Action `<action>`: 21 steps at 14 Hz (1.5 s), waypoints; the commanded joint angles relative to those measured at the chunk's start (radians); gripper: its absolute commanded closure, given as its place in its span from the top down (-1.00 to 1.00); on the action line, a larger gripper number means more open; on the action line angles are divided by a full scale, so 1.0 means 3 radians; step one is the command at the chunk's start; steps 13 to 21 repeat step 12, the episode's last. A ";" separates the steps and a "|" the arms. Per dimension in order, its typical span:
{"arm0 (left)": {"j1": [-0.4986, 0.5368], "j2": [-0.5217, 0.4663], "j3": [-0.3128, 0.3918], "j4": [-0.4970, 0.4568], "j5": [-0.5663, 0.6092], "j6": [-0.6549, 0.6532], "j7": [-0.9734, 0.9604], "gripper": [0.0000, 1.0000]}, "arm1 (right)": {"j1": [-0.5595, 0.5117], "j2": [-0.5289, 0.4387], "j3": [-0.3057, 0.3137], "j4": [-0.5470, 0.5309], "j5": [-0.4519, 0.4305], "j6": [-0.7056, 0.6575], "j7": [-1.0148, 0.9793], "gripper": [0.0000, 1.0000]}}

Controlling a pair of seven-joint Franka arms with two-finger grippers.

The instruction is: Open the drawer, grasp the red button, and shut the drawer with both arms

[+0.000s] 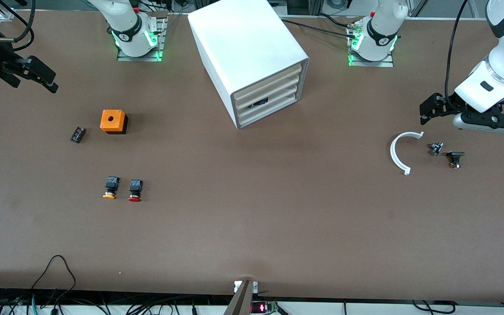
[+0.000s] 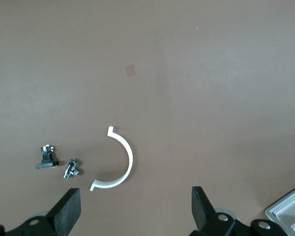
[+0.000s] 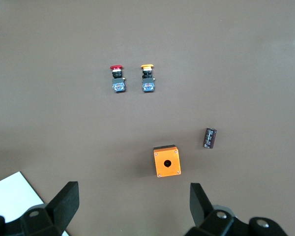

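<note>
Near the table edge by the robot bases, midway along it: big white cabinet (image 1: pixel 248 57), four cream-fronted drawers stacked, all pushed in. Second drawer (image 1: pixel 267 102) from the bottom showing a small dark object through a gap in its front strip; contents otherwise hidden. No readable lettering on cabinet or parts.

Toward the right arm's end of the table, well clear of the cabinet and nearer the front camera: red-capped button (image 1: pixel 134 190), lying on its side, cap pointing at the front edge. Just beside it, the yellow-orange button (image 1: pixel 110 188), same pose. Farther from the camera: orange cube (image 1: pixel 113 120) with a hole in its top face, and beside that a small black block (image 1: pixel 78 134).

Toward the left arm's end: white curved clip (image 1: pixel 400 152), a small metal fitting (image 1: pixel 435 148) and a black part (image 1: pixel 455 159) in a row.

Right gripper (image 1: pixel 42 78) up in the air near the corner at its end, fingers (image 3: pixel 64 201) spread wide, grasping nothing. Left gripper (image 1: pixel 431 107) over bare table just by the curved clip, fingers (image 2: pixel 69 209) likewise parted and empty.
</note>
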 commanded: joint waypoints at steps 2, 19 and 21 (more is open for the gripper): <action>-0.0008 -0.0079 0.0060 -0.0057 -0.0021 -0.0038 0.0032 0.99 | -0.0014 0.0001 0.0014 0.0056 -0.0040 -0.0128 -0.0207 1.00; -0.0054 -0.0063 -0.0006 0.0020 -0.0021 -0.0120 0.0022 0.99 | -0.0014 0.0001 0.0024 0.0082 -0.0055 -0.0250 -0.0182 1.00; -0.0054 -0.0063 -0.0006 0.0020 -0.0021 -0.0120 0.0022 0.99 | -0.0014 0.0001 0.0024 0.0082 -0.0055 -0.0250 -0.0182 1.00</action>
